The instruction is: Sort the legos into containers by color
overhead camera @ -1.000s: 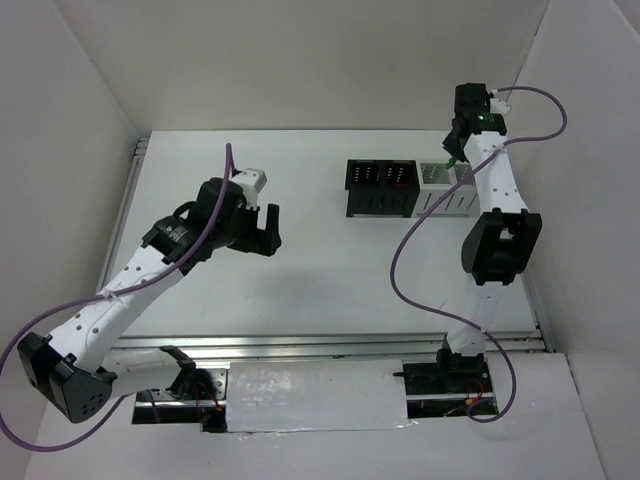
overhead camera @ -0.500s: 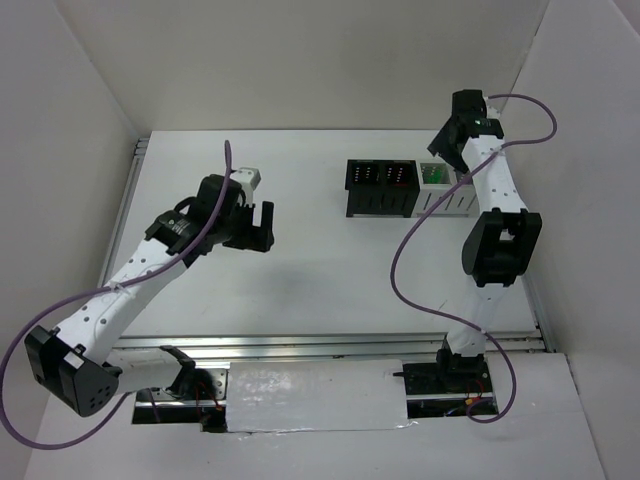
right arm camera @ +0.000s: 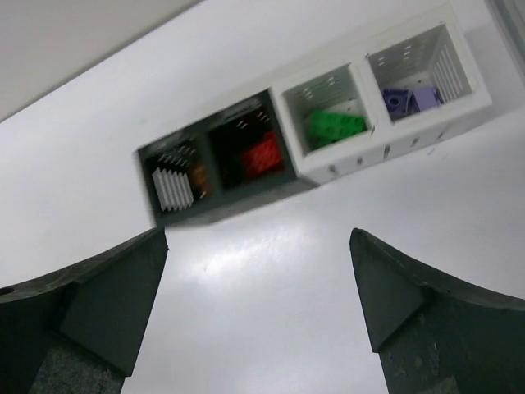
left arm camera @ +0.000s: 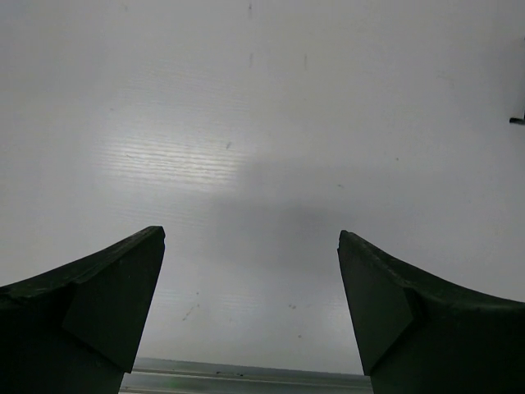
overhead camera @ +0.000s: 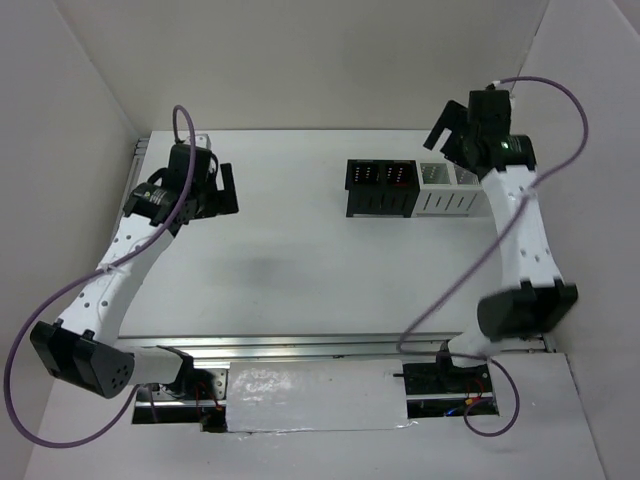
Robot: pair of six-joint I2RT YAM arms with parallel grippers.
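Legos (right arm camera: 264, 153) lie inside the containers (right arm camera: 373, 156), the row of four joined bins that runs across the top of my right wrist frame and sits in the upper right of the overhead frame. Reading that wrist frame from left to right, the first black bin holds a brown-orange brick (right arm camera: 199, 176) beside a pale ribbed piece (right arm camera: 172, 187) that I cannot identify. The second black bin holds a red brick (right arm camera: 261, 156). The first white bin holds a green brick (right arm camera: 336, 125), and the last white bin holds light purple bricks (right arm camera: 406, 100). From overhead the bricks are too small for me to make out.

My right tool (overhead camera: 447, 138) hangs in the upper right of the overhead frame, near the white end of the row and not touching it. It is released: its fingers (right arm camera: 98, 287) stand wide apart at the lower corners of the wrist frame, with only the white bench (overhead camera: 300, 270) and the bins showing between them.

My left tool (overhead camera: 215, 192) is in the upper left of the overhead frame, well apart from the containers. It is released too. Its two dark fingers (left arm camera: 107, 287) sit at the bottom corners of the left wrist frame, and between them I see only bare bench surface.

A purple cable (overhead camera: 470, 280) loops beside the right arm, and another trails along the left arm.
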